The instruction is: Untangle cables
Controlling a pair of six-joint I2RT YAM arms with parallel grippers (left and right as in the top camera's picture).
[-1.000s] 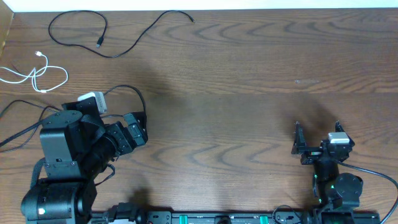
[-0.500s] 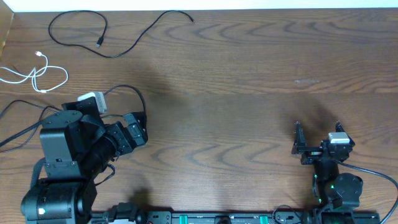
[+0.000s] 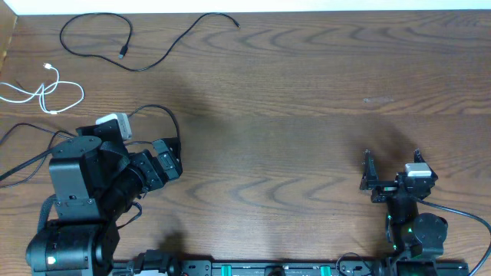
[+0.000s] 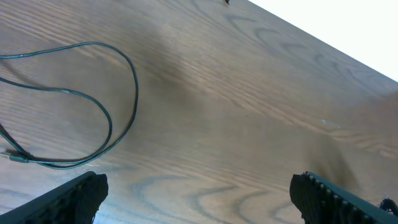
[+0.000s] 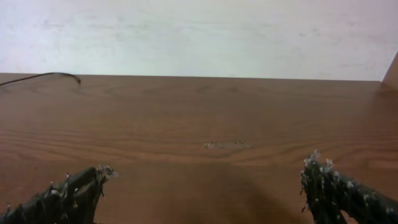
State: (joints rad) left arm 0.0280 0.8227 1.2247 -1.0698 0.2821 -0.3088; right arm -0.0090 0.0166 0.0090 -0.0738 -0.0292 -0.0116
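A long black cable (image 3: pixel 143 68) lies at the table's far left corner, curled into a loop, with one plug (image 3: pixel 123 54) inside the curl and its other end (image 3: pixel 237 24) near the back edge. That end (image 5: pixel 68 76) shows at the upper left of the right wrist view. A white cable (image 3: pixel 46 93) lies coiled at the left edge, apart from the black one. My left gripper (image 3: pixel 175 158) (image 4: pixel 199 193) is open over bare wood, well short of both. My right gripper (image 3: pixel 391 162) (image 5: pixel 205 171) is open at the near right, with nothing between its fingers.
A thin black cord (image 4: pixel 127 74) loops on the wood just beyond my left gripper; in the overhead view it arcs from the left wrist camera (image 3: pixel 115 123). Thicker arm wires (image 3: pixel 19 130) trail off the left edge. A pale scuff (image 3: pixel 377 100) marks the wood at right.
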